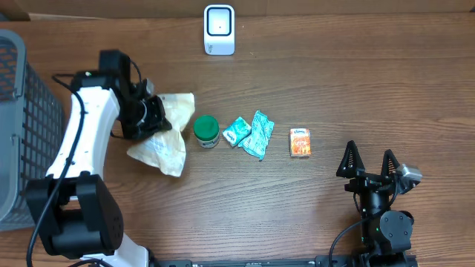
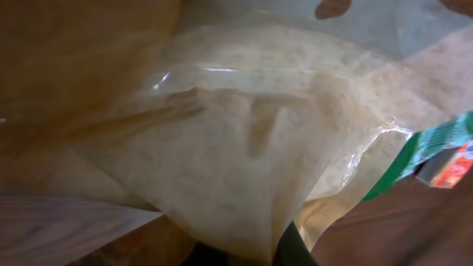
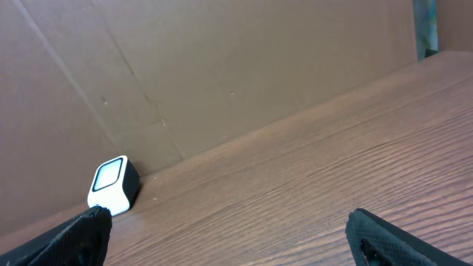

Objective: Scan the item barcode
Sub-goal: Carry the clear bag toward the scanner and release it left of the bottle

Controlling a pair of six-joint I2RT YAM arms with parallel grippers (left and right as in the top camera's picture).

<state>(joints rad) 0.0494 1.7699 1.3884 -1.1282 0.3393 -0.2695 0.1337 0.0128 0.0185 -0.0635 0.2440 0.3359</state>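
The left claw [image 1: 151, 115] is closed on the pale bag [image 1: 169, 137] at centre-left of the overhead view, well apart from the white scanner [image 1: 219, 30] at top centre, so presenting its barcode is not yet done; the right claw [image 1: 369, 163] gapes empty at lower right.

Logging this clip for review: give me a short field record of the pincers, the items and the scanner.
left pincer: shut on the plastic bag
right pincer: open, holding nothing
scanner: upright at the table's far edge
loose items: green-lidded jar, teal packets, orange box, in a row right of the bag
basket: grey, at the left
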